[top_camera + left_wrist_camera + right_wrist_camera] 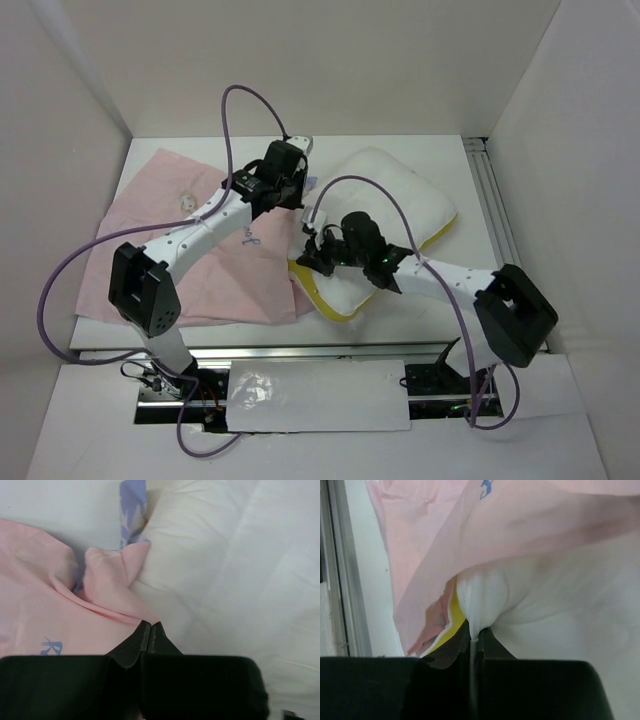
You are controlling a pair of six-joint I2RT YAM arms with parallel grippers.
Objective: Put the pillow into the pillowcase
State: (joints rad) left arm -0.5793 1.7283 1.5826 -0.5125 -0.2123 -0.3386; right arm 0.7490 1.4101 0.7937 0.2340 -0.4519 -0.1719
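Feeding pillow (560, 610) into pillowcase (45, 610) — right gripper (475, 636) pinches pillow corner, left gripper (149, 628) pinches the hem. Lift hem; push left.

Bright, even light; wrist cams slightly blurry.

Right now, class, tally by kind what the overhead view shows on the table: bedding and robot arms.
Pillow: 1
Pillowcase: 1
Arms: 2, left arm and right arm
Total: 4
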